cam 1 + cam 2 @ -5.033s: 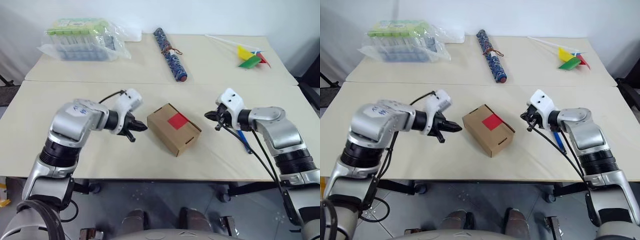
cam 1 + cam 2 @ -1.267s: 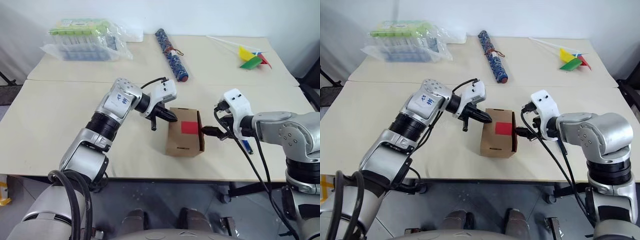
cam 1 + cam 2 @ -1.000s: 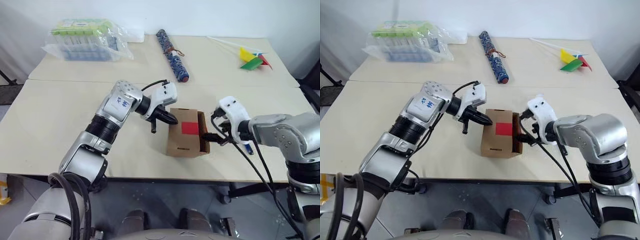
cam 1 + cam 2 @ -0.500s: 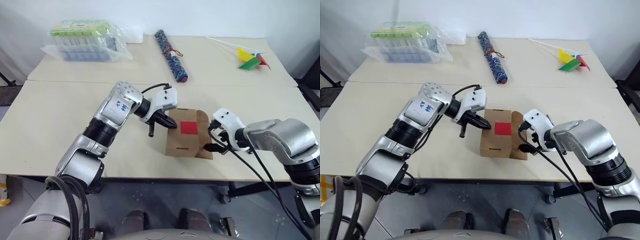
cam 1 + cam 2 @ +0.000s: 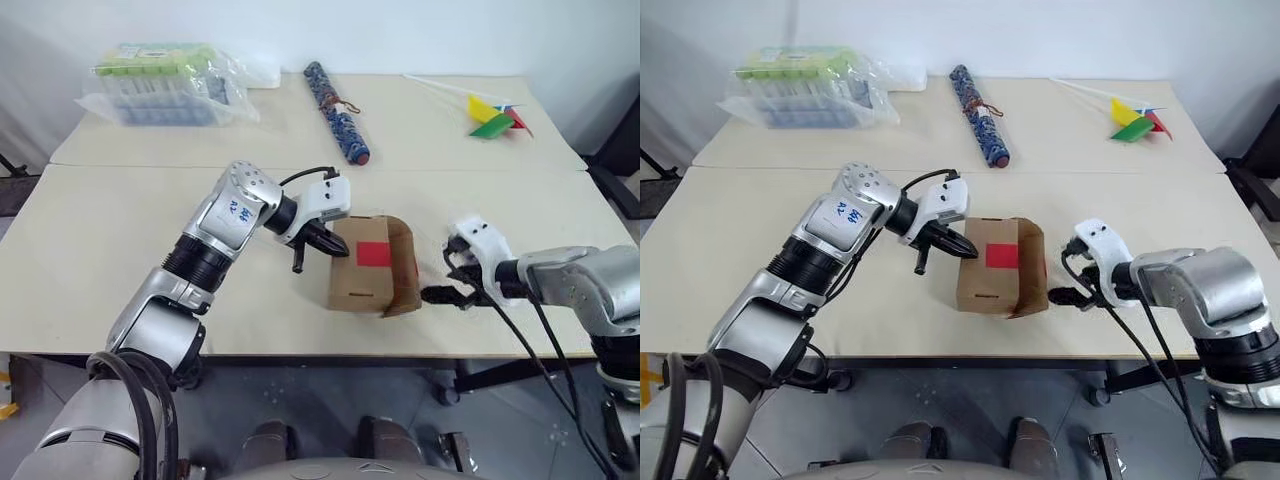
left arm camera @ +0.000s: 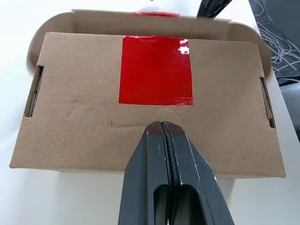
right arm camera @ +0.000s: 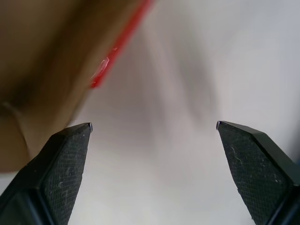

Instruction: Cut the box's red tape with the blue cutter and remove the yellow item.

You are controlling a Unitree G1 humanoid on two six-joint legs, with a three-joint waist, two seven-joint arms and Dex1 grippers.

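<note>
The box (image 5: 358,278) stands near the table's front edge, and its right-hand flap (image 5: 404,268) is swung open. The red tape (image 5: 373,253) sits on its upper face, and its cut edge runs along the flap (image 7: 119,44). My left gripper (image 5: 337,249) is shut and empty, its tips pressed on the carton's left side just below the tape (image 6: 155,70). To the right of the open flap my right gripper (image 5: 443,285) is open, holding nothing and clear of the cardboard. The blue cutter is hidden, but the yellow item still shows at the lower left.
At the back of the table lie a blue patterned roll (image 5: 337,98), a pinwheel (image 5: 490,112) at the far right and a plastic bag of green-lidded containers (image 5: 165,80) at the far left. A seam (image 5: 120,166) crosses the table behind the box.
The box's right flap has swung further open. My right gripper has drawn back to the right, away from it. The left gripper has stayed against the box.
</note>
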